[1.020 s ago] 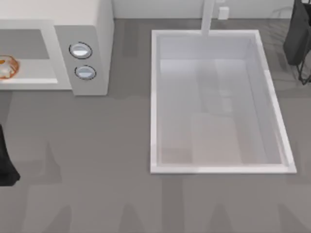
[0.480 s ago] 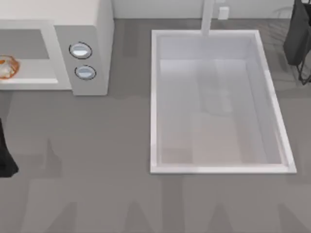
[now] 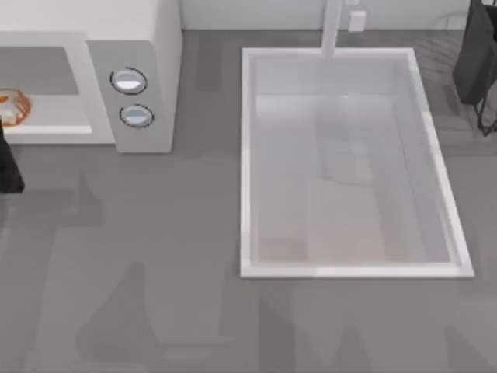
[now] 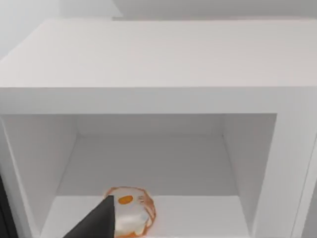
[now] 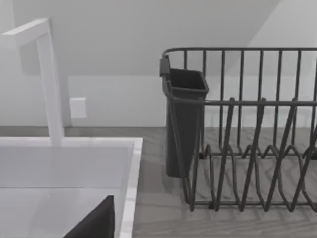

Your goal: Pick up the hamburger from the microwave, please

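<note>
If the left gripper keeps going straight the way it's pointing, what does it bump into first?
Probably the hamburger, sitting near the front of the open microwave that the left gripper points into; depth is hard to judge.

A white rectangular sink basin (image 3: 349,159) sits sunk into the grey countertop (image 3: 178,272), right of centre and reaching toward 3 o'clock in the top view. A white faucet (image 3: 332,27) rises at the basin's 12 o'clock edge, and a small white wall plate (image 3: 356,19) sits just beside it on the pale back wall (image 5: 148,39). At about 2 o'clock a dark wire dish rack (image 5: 247,148) stands on the counter, apart from the basin's far corner. A dark utensil cup (image 5: 183,124) hangs on the rack's end nearest the basin. The basin's floor looks bare, with faint pale reflections.
</note>
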